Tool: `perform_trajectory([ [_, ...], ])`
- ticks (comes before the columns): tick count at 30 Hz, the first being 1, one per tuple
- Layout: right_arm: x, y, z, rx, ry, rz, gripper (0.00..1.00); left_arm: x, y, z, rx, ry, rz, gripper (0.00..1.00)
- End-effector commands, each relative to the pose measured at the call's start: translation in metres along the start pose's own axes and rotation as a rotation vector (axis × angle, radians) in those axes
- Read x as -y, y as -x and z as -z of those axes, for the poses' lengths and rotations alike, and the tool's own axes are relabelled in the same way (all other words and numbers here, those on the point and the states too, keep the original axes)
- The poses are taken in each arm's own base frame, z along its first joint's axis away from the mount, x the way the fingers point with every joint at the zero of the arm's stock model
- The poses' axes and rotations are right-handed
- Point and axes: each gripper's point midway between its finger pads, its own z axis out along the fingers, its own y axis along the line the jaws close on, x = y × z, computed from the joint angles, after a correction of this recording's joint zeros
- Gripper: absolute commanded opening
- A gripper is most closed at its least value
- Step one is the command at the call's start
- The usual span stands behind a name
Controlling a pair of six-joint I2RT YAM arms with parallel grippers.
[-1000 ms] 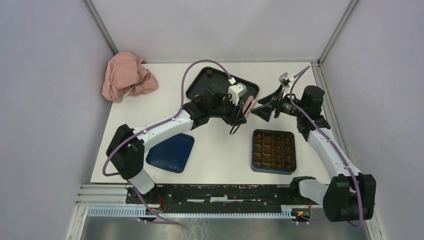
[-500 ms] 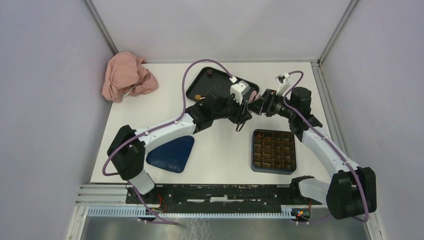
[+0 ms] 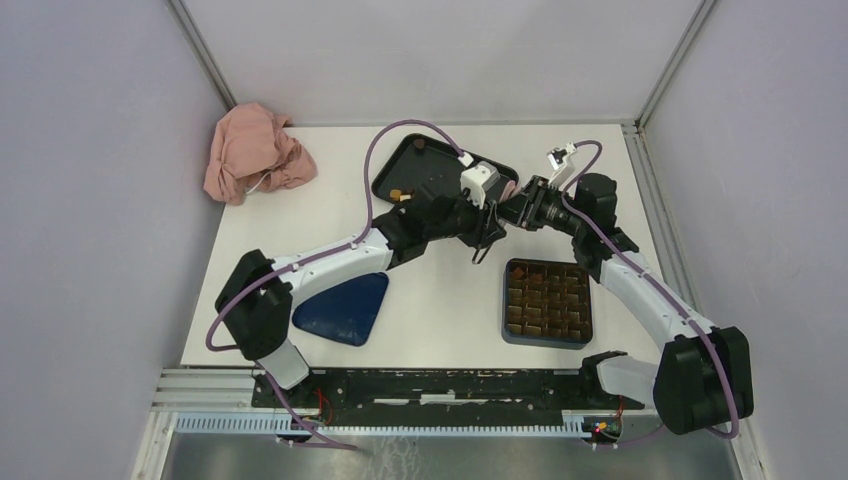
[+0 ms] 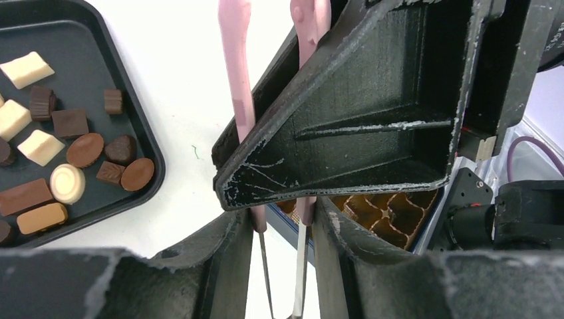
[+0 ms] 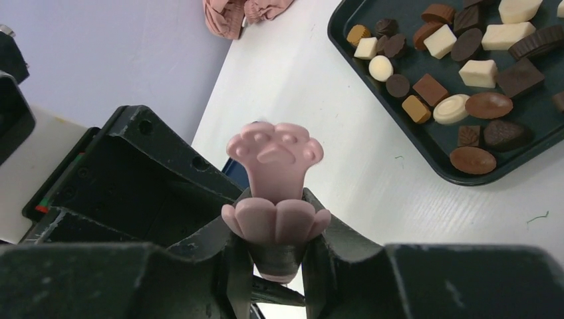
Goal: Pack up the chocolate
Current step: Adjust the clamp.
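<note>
White table [image 3: 440,310] carries all items. Black tray [image 3: 430,170] lies at the far centre; the dark blue square box [image 3: 545,342] with its brown grid insert sits nearer, on the right. The blue lid [image 3: 343,305] lies near left, well apart from the box. A crumpled pink cloth [image 3: 255,152] sits at the far left corner.

The 2 arms meet between tray and box, above the table. Left gripper [image 4: 282,226]: jaws clamped on the 2 arms of the pink tongs [image 4: 236,80], which run between its fingers. Right gripper [image 5: 273,232]: jaws closed against the paw-shaped end of the same tongs, 1 finger on each side and touching it.

Chocolate [image 5: 489,105]: many small pieces, dark brown, tan and cream-white, round, oval and square, most lying loose in the tray, a little already in the box. None is in the tongs.
</note>
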Motion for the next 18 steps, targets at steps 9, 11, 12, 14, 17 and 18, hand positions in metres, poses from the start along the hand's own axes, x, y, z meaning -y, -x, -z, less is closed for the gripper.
perform_trajectory([
  [9, -0.009, -0.004, -0.002, -0.008, 0.058, -0.214, 0.19, 0.014, 0.034, -0.002, 0.254, -0.048, 0.047, 0.51],
  [11, -0.005, -0.008, -0.002, -0.018, 0.047, -0.244, 0.19, 0.011, 0.034, -0.003, 0.274, -0.019, 0.052, 0.54],
  [12, -0.003, -0.010, -0.002, -0.022, 0.041, -0.252, 0.18, 0.010, 0.035, -0.003, 0.282, -0.008, 0.055, 0.55],
  [14, 0.001, -0.014, -0.003, -0.029, 0.029, -0.269, 0.18, 0.007, 0.035, -0.004, 0.297, 0.017, 0.064, 0.55],
  [17, 0.005, -0.018, -0.004, -0.035, 0.018, -0.297, 0.18, 0.001, 0.033, -0.006, 0.306, 0.058, 0.086, 0.56],
  [18, 0.006, -0.019, -0.004, -0.035, 0.017, -0.310, 0.18, -0.003, 0.032, -0.006, 0.309, 0.081, 0.095, 0.56],
])
